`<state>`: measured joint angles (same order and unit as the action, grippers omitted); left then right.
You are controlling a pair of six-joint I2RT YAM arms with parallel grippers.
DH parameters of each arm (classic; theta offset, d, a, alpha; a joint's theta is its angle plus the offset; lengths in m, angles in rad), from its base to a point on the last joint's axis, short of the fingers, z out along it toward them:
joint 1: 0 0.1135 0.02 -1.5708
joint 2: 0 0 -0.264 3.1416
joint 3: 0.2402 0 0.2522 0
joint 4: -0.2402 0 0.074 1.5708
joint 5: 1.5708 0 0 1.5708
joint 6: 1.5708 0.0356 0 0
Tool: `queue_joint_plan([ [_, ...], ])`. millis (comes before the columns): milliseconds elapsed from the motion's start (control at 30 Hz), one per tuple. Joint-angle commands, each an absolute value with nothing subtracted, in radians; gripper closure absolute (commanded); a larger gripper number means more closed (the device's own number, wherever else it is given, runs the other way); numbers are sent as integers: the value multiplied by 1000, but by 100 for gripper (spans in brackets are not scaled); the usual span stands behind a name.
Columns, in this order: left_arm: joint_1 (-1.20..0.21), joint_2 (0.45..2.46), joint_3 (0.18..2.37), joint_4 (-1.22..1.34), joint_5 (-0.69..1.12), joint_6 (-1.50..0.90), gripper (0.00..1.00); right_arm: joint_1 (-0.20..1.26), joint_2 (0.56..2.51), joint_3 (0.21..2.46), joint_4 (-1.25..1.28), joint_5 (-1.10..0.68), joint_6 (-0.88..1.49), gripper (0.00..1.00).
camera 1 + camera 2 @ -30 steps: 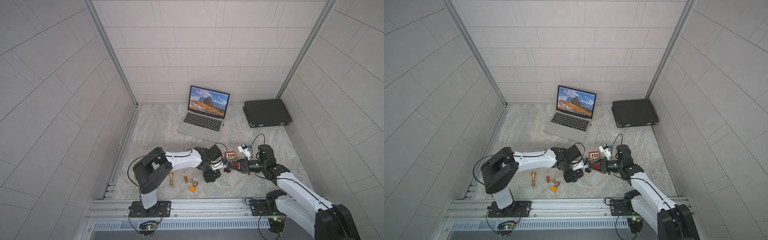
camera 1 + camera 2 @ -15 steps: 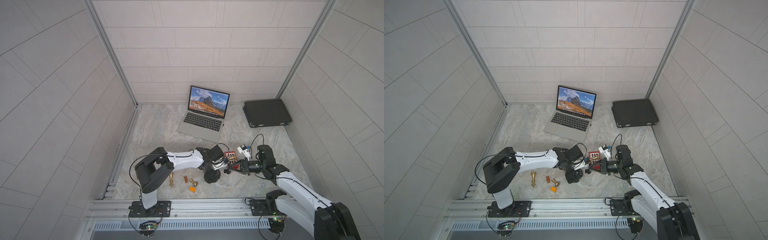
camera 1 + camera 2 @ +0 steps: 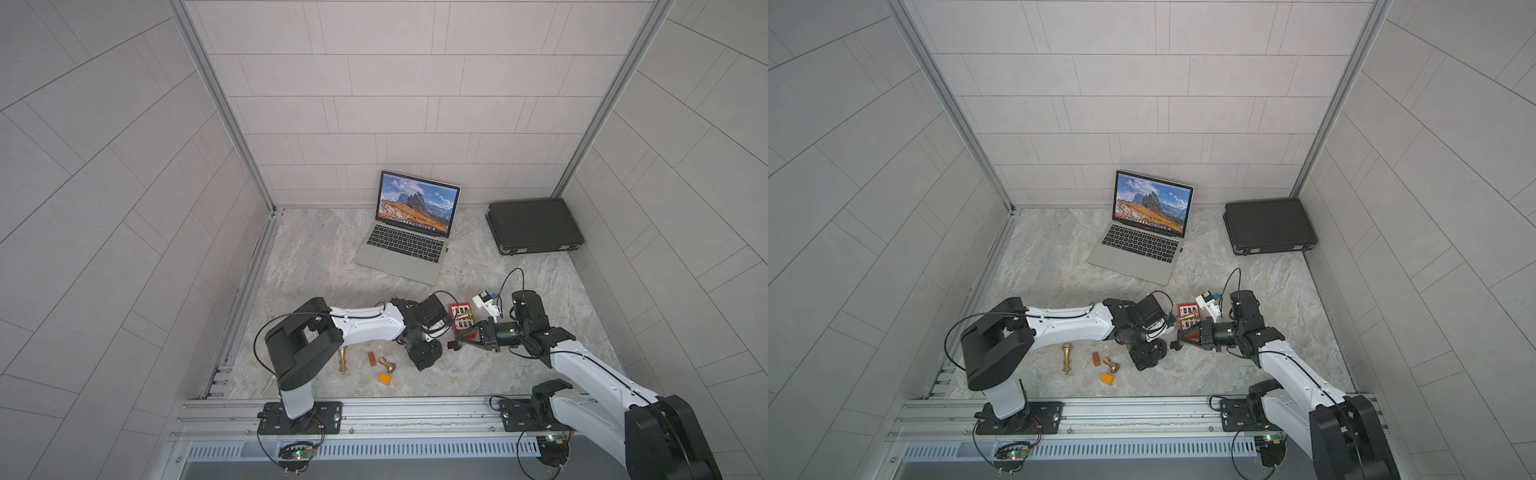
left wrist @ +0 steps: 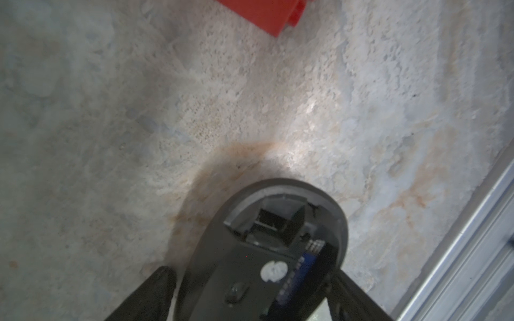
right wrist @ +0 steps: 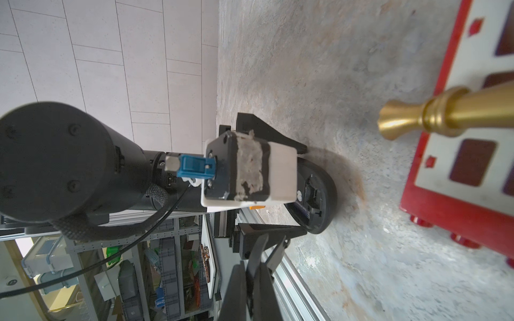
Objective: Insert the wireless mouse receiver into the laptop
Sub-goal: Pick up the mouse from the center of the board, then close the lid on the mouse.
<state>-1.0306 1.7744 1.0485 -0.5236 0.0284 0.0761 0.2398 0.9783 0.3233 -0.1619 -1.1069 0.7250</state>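
Straddling the mouse (image 4: 214,264), the left tool (image 4: 253,273) frames a blurred label (image 4: 274,271).

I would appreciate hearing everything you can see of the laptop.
The laptop is slim, silver-looking, with black keys and a large trackpad. Its lid stands open, screen lit with a mountain landscape. It rests flat, turned askew, on the marbled table near the back wall. Nothing rests on it.
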Motion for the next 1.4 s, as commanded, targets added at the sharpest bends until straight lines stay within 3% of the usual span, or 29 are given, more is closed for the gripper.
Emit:
queue_joint_plan([
  [0,-1043,1777,1013,-565,40,33,14,239,981,326,-170,-1120,700,100],
  [567,-1100,1770,929,-463,33,1,43,287,1124,337,-101,-1133,648,100],
  [1033,-1090,1806,904,-361,140,154,45,337,1219,343,-56,-1127,630,100],
  [1367,-1080,1814,895,-353,192,210,49,335,1244,390,-220,-1011,501,100],
])
